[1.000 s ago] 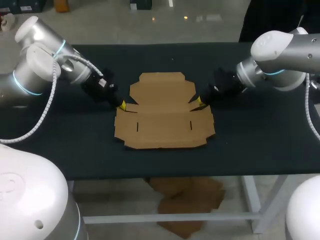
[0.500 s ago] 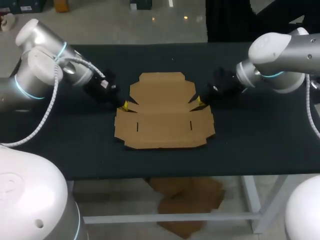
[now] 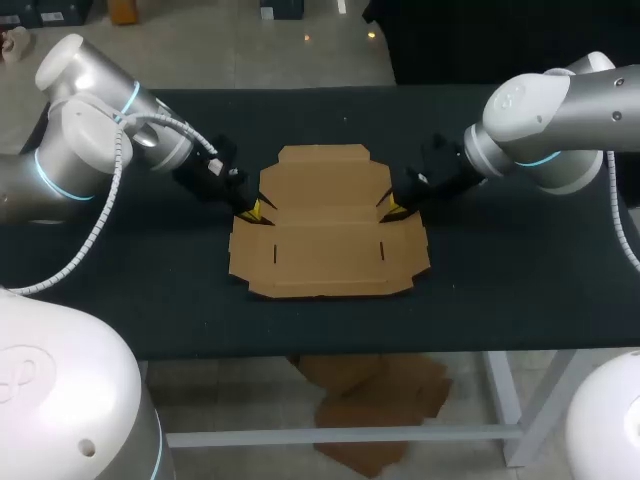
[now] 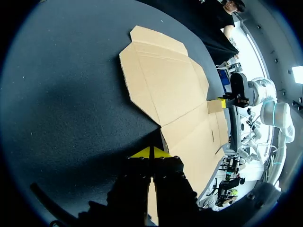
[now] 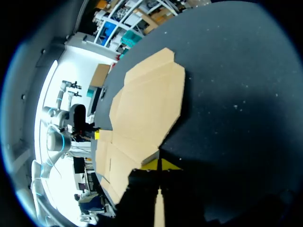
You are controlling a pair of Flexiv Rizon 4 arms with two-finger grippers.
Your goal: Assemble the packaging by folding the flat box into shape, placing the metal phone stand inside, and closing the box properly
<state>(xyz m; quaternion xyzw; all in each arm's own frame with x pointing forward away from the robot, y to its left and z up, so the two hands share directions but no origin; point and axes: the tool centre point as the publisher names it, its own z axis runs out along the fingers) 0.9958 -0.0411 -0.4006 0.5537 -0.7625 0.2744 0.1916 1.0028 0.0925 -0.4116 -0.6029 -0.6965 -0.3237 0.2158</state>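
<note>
- Left gripper (image 3: 252,211): yellow tips pressed together with no gap, nothing pinched between them.
- Set low over the dark table (image 3: 500,285), right at the left side notch of the flat box (image 3: 325,228), at the junction of the narrower far panel's slanted edge and the wider near panel.
- In the left wrist view: closed tips aimed straight at that notch, with the cardboard corner just ahead of them. Touching or only nearly so, cannot tell.
- Right gripper (image 3: 392,208): tips likewise pressed together, holding nothing.
- Placed at the matching notch on the box's right side, also low over the table.
- In the right wrist view: cardboard edge just ahead of and slightly beside the closed tips. Contact not clear here either.
- Flat box: brown cardboard, unfolded, lying flat near the middle of the table, directly between the two grippers.
- Narrower panel with angled corners toward the table's far edge; wider panel with two short slits toward the near edge.
- Across the cardboard in each wrist view: a small yellow tip of the opposite gripper, sitting at the far notch.
</note>
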